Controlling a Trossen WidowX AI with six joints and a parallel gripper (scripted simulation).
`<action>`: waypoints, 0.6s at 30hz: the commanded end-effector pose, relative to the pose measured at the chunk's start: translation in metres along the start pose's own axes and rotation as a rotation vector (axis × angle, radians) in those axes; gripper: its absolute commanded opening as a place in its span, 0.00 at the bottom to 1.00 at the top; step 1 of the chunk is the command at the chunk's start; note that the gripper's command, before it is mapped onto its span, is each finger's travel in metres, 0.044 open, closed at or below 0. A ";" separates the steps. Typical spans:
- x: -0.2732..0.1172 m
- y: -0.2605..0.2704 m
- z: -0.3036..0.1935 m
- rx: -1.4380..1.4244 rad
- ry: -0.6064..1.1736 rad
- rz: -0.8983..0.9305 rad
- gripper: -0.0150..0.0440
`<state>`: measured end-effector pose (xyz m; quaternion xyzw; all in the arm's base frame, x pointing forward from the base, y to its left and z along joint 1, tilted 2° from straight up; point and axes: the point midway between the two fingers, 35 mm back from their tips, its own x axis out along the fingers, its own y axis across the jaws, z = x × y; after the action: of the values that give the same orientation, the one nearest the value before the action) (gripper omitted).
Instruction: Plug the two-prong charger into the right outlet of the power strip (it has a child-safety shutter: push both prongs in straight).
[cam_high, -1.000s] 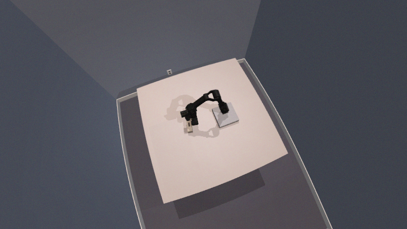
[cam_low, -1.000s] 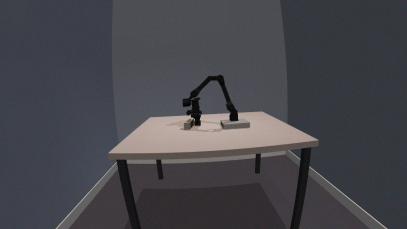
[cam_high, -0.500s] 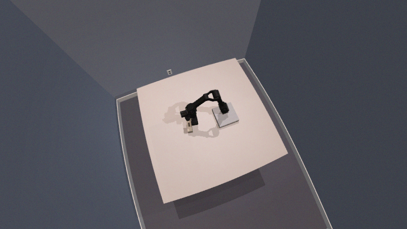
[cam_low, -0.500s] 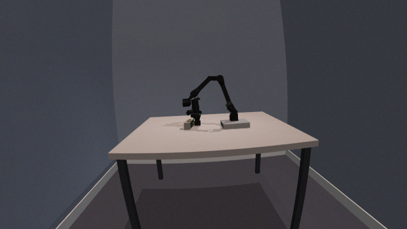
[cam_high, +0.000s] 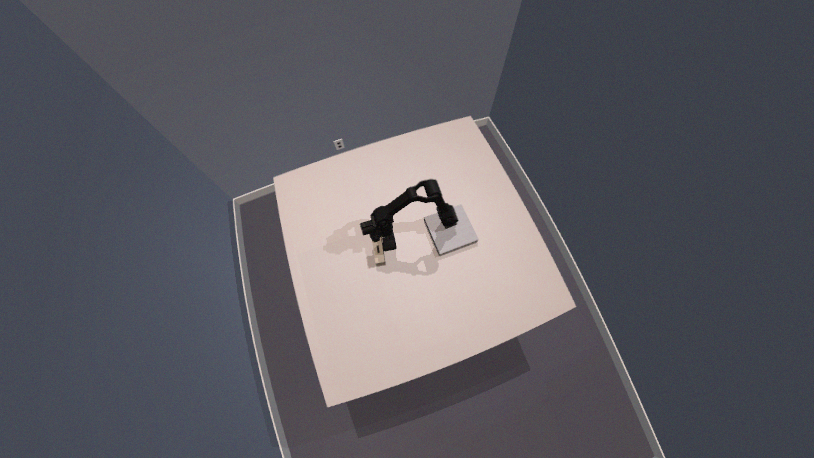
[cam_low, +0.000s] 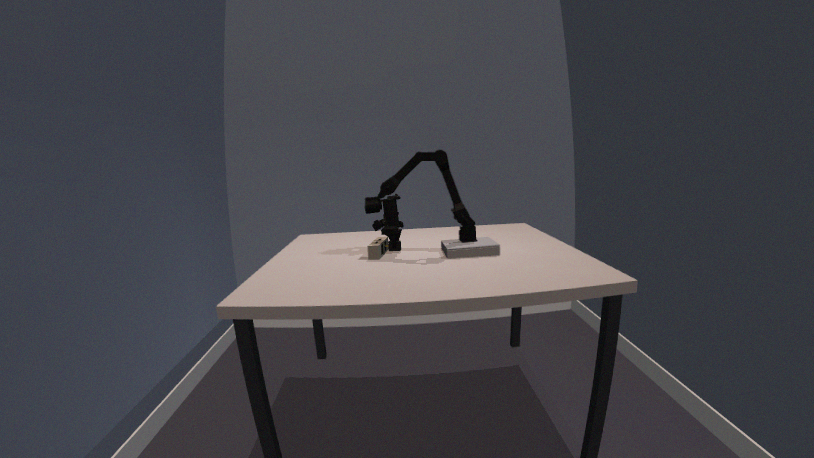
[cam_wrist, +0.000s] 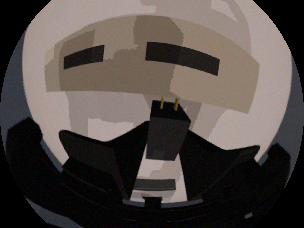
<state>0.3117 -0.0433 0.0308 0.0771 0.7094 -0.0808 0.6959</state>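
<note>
The beige power strip (cam_high: 379, 259) (cam_low: 373, 250) (cam_wrist: 117, 77) lies on the table. In the wrist view it crosses the upper part, with a dark opening at left and a longer one (cam_wrist: 182, 57) at right. My gripper (cam_low: 395, 244) (cam_wrist: 163, 126) is shut on the black charger (cam_wrist: 167, 142), close beside the strip. The charger's two brass prongs (cam_wrist: 162, 103) (cam_wrist: 176, 104) point toward the strip. Their tips show just below its lower edge, under the right opening, and are outside the outlet. The size of the gap is hard to tell. The charger is not clearly distinguishable in the top and exterior views.
The arm's base stands on a grey block (cam_high: 455, 236) (cam_low: 471, 248), to the right of the strip in the top and exterior views. The arm arches over the pale table (cam_high: 444, 319) (cam_low: 432, 284). A small wall outlet (cam_high: 339, 144) is beyond the table's far edge.
</note>
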 end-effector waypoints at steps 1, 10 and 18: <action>0.000 -0.001 0.000 -0.004 -0.001 -0.004 0.25; 0.000 -0.001 0.002 -0.004 -0.001 -0.004 0.25; -0.001 -0.001 0.004 -0.004 -0.001 -0.004 0.25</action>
<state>0.3124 -0.0436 0.0295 0.0771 0.7116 -0.0807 0.6937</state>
